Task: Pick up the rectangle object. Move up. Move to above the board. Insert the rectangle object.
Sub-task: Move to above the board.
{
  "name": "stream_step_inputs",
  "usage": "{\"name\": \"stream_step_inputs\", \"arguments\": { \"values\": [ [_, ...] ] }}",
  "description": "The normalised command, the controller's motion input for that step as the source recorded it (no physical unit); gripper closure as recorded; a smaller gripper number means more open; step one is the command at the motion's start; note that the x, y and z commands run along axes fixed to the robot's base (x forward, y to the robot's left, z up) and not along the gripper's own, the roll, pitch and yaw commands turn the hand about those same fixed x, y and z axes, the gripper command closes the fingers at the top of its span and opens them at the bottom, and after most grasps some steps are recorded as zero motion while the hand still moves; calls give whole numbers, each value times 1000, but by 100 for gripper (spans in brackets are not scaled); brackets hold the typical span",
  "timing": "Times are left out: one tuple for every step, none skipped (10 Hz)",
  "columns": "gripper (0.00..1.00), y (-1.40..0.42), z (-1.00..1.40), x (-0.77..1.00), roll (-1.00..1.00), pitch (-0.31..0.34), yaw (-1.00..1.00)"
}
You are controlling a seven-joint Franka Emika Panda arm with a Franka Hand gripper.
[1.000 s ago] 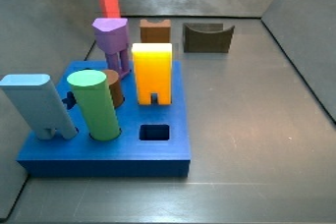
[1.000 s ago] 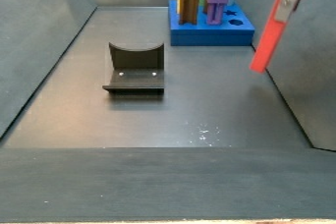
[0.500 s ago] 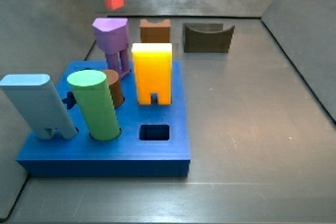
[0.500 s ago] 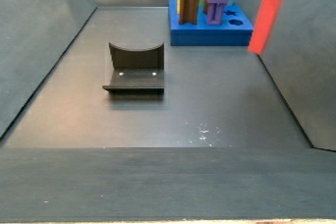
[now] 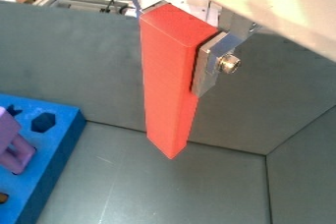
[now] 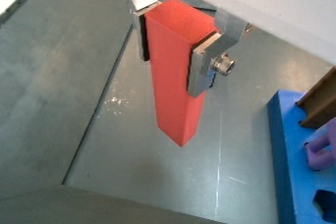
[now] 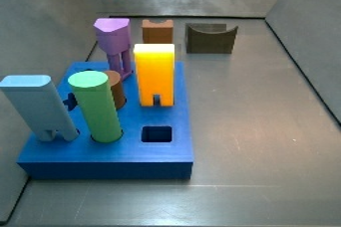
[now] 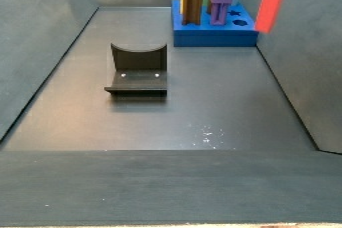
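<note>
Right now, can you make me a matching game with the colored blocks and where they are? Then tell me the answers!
Things:
1. rectangle object
2. green cylinder
3. fixture
4. light blue block

Places:
A. standing on the floor, apart from the board
B. held in the gripper, up in the air
C. on the board's corner nearest the camera in a side view
D. on the board, just beside the light blue block

Pairs: 1-B, 2-D, 3-A, 4-C
</note>
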Motion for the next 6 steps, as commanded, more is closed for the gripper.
{"name": "stream_step_inputs", "arguments": {
  "values": [
    [100, -35, 672, 20, -19, 71, 44],
    [100, -28, 551, 13, -19, 70, 43],
    [100, -27, 388, 10, -19, 70, 40],
    [100, -27, 267, 9, -20, 71, 40],
    [100, -1000, 86, 485, 13, -7, -1000],
    [100, -1000, 57, 487, 14, -6, -1000]
  ]
}}
